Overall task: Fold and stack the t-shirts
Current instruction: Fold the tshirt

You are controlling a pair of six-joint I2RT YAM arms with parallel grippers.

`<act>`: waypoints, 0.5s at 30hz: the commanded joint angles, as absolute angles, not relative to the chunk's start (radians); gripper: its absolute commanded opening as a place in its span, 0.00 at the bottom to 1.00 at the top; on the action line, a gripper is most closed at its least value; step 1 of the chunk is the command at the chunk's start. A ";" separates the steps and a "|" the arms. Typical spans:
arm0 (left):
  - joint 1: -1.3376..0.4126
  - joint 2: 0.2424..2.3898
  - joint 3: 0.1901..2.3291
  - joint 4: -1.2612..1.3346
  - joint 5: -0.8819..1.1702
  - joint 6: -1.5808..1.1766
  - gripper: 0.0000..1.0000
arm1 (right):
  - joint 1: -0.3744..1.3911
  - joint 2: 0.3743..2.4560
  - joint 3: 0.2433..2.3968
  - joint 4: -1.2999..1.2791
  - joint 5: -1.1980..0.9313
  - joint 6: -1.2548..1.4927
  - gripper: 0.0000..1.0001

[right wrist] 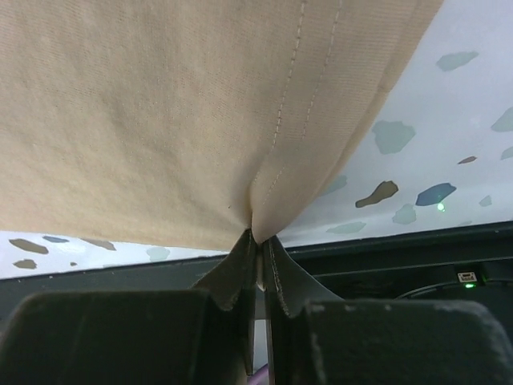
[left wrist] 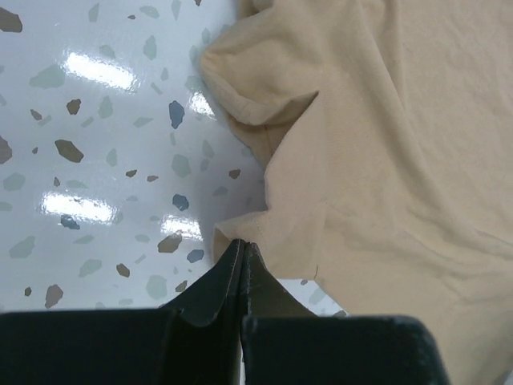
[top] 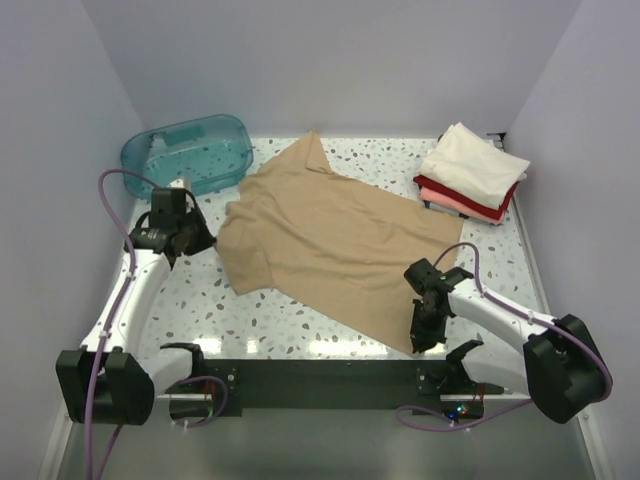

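Note:
The large tan t-shirt (top: 330, 240) lies spread flat and slanted across the middle of the table. My left gripper (top: 207, 240) is at its left sleeve, where the left wrist view shows the fingertips (left wrist: 243, 245) pressed together on the corner of the sleeve hem (left wrist: 264, 233). My right gripper (top: 418, 343) is at the shirt's near right corner. There the jaws (right wrist: 260, 237) pinch the stitched bottom hem (right wrist: 288, 160), which puckers up into them. Folded t-shirts are stacked at the back right: cream-white (top: 475, 160) on top, red (top: 440, 190) and pink (top: 450, 205) beneath.
A translucent teal plastic tub (top: 188, 152) stands at the back left, just behind my left gripper. The black base rail (top: 320, 380) runs along the table's near edge, right under the right gripper. Walls enclose the table on three sides.

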State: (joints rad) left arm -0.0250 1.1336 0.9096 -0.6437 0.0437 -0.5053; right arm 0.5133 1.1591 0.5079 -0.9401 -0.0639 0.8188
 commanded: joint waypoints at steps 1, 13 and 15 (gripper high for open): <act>-0.014 1.056 0.969 -0.705 0.044 -0.531 0.00 | 0.526 1.129 0.498 -1.011 -0.109 0.809 0.05; -0.012 0.674 0.920 -1.023 -0.026 -0.681 0.00 | 0.526 1.097 0.575 -1.158 -0.161 0.683 0.00; -0.012 0.625 0.926 -1.078 -0.037 -0.690 0.00 | 0.528 1.075 0.575 -1.178 -0.169 0.684 0.00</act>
